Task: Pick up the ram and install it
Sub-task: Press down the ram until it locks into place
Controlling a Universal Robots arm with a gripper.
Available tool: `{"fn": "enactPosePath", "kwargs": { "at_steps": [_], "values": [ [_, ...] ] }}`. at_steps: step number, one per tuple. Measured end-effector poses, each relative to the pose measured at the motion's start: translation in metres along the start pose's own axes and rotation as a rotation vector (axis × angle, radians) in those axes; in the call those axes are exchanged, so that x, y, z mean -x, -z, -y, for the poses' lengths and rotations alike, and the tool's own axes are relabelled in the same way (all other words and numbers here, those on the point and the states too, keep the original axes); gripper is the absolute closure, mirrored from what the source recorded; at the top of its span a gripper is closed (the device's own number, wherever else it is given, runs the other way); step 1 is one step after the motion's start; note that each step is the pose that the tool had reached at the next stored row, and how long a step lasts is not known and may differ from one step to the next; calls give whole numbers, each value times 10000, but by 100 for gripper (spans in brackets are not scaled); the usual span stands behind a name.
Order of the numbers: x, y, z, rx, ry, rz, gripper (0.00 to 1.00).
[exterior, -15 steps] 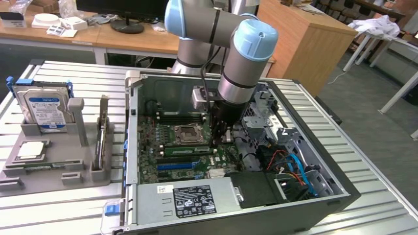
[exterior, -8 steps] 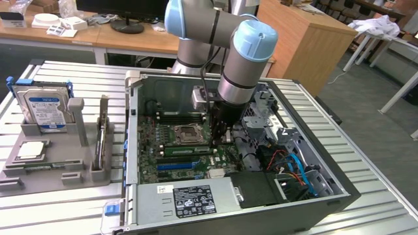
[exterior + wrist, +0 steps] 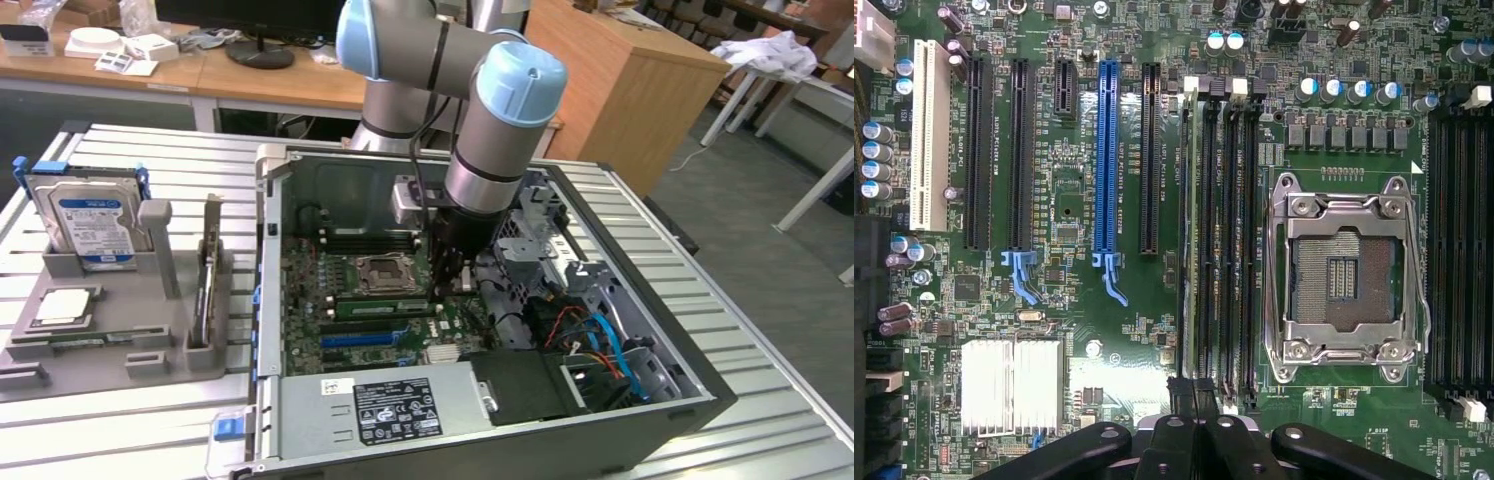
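The install step is in hand. The pincer [image 3: 1192,392] hangs low inside the open computer case [image 3: 694,395], its fingers together on the top edge of the ram [image 3: 1192,230], which stands on edge directly below in a slot beside the empty processor socket [image 3: 1344,275]. Seating it seems to call for a straight, even downward push, with the stick kept square in the slot.
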State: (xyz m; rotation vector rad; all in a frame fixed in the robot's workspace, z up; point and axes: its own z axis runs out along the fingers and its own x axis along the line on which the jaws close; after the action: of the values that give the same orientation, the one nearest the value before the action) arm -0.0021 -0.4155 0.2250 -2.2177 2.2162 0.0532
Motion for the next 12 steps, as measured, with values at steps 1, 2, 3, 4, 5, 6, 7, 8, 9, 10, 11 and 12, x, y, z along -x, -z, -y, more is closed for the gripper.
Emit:
{"fn": "enactPosePath", "kwargs": {
  "at_steps": [1,2,3,4,5,6,7,8,9,10,11,12],
  "values": [
    [0,0,0,0,0,0,89],
    [0,-4,0,-2,0,2,89],
    [-1,-6,0,-2,-1,1,89],
    [-1,-8,0,-1,0,-1,89],
    [-1,-8,0,0,-1,-2,89],
    [-1,-8,0,1,0,-1,89],
    [-1,-8,0,0,0,-1,89],
    [-1,-9,0,0,0,0,89],
    [-1,-9,0,0,0,1,89],
    [-1,-12,0,-1,0,2,89],
    [-3,-15,0,-2,0,1,89],
    [-4,-18,0,-1,0,-1,89]
  ]
}}
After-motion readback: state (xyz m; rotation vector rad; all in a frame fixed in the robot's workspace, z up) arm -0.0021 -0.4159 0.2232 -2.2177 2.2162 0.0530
